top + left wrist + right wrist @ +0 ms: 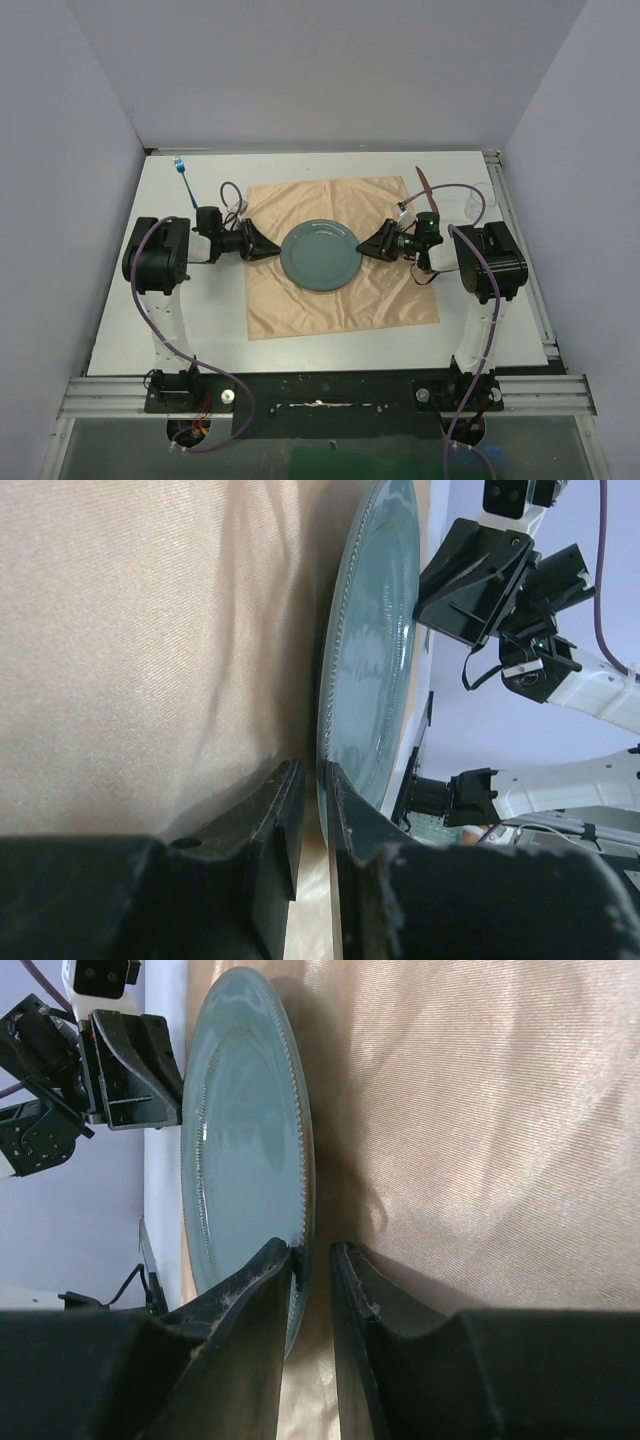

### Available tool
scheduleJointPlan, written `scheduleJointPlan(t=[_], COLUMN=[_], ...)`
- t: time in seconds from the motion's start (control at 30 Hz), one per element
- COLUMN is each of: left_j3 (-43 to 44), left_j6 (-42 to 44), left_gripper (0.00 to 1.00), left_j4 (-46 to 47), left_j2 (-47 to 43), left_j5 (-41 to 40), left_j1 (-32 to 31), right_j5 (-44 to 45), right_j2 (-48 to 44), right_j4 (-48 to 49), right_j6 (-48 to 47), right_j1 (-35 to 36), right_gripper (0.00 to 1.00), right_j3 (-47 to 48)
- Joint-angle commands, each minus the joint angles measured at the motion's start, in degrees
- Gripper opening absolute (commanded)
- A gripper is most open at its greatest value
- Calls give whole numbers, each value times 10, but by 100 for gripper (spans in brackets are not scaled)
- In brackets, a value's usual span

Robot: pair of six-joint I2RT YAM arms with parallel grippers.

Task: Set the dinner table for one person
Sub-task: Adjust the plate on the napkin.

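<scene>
A blue-grey plate sits mid-way on the peach cloth spread over the white dinner table. The left gripper stands around its left rim and the right gripper around its right rim, with each pair of jaws nearly together.

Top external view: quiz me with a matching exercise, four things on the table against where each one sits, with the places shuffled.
Things:
1 plate
2 peach cloth
3 blue utensil
4 brown utensil

Places:
A far right of the dinner table
B middle of the cloth
C far left of the table
D spread over the table's centre

Pairs: 1-B; 2-D; 3-C; 4-A
</scene>
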Motion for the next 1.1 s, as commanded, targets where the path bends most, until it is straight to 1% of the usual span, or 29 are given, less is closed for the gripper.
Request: scheduleJointPlan(t=[0.0,0.43,0.53,0.6,0.7,0.8,0.87,0.9,1.07], left_j3=[-14,-9,-21,-34,-63,-85,-84,-75,-81], left_j6=[33,48,19,-25,-137,-320,-471,-510,-506], left_gripper=[14,18,18,18,18,18,18,20,22], left_j4=[5,18,64,125,287,536,732,775,782], left_j2=[25,28,25,21,23,51,91,113,119], left_j5=[15,44,53,64,84,105,110,114,119], left_j1=[10,10,10,10,11,12,14,15,13], right_j5=[6,6,5,5,5,6,7,7,12], right_j2=[7,10,10,9,7,5,5,4,-1], right_j4=[-4,-15,-16,-19,-23,-30,-34,-35,-45], right_j6=[-15,-21,-21,-22,-26,-31,-33,-34,-42], right_j1=[6,6,6,6,6,7,7,7,7], right_gripper=[23,23,23,23,23,23,22,22,22], right_j3=[15,21,21,22,22,22,23,23,22])
